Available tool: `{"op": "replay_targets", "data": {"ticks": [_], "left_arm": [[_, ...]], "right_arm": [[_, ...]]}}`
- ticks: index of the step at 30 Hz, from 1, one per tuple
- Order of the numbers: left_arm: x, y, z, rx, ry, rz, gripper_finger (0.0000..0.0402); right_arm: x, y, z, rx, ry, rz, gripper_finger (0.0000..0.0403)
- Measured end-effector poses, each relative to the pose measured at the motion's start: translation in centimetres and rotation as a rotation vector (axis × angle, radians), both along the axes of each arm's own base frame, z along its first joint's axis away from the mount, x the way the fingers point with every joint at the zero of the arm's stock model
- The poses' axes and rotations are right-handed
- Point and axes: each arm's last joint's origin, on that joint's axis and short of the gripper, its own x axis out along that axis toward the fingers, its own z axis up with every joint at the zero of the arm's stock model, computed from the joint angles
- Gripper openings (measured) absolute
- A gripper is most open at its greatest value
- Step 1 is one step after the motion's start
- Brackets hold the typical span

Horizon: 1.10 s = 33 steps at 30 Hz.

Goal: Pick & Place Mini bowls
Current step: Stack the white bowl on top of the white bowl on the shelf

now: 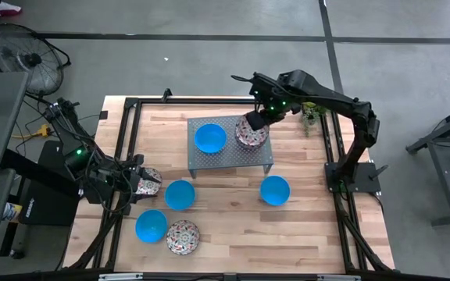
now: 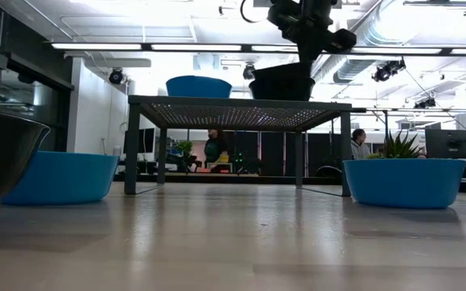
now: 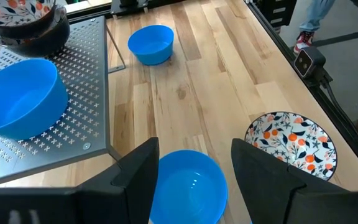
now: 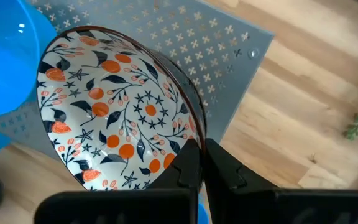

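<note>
On the grey perforated stand (image 1: 230,160) sit a blue mini bowl (image 1: 209,138) and a dark-sided one (image 1: 251,134). My right gripper (image 4: 199,149) is shut on a floral one from above. Three blue mini bowls (image 1: 180,194) (image 1: 274,190) (image 1: 151,225) and a floral bowl (image 1: 183,236) rest on the table by their bases. My left gripper (image 3: 194,165) hovers open at the table's left side, above and short of the nearest blue bowl (image 3: 188,186). Another floral bowl (image 1: 150,183) lies right beside it. My right gripper pinches the floral bowl's rim (image 4: 191,127), one finger inside the bowl (image 4: 187,163) and one outside (image 4: 222,165). The fingers come steeply from above, at the bowl's far right side. In the low view the bowl's base (image 2: 281,95) is above the stand's top, over the dark-sided bowl.
Black frame rails (image 1: 330,148) run along the table's left, right and far edges. A small green plant (image 1: 311,113) stands at the far right. Bare wood lies between the stand and the near bowls. People sit in the room beyond the table (image 2: 359,144).
</note>
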Motion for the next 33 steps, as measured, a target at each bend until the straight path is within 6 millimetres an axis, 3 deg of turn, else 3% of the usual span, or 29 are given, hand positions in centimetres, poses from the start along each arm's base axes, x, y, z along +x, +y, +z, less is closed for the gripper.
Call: {"op": "replay_targets", "data": {"ticks": [26,33], "left_arm": [[0.0,0.0,0.0,-0.002,0.000,-0.002,0.0197],[0.0,0.0,0.0,-0.003,0.000,-0.003,0.0197]], "right_arm": [[0.7,1.2,0.1,-0.156,0.028,0.079,0.0000],[1.1,1.8,-2.0,-0.108,0.045,0.086,0.0000]]}}
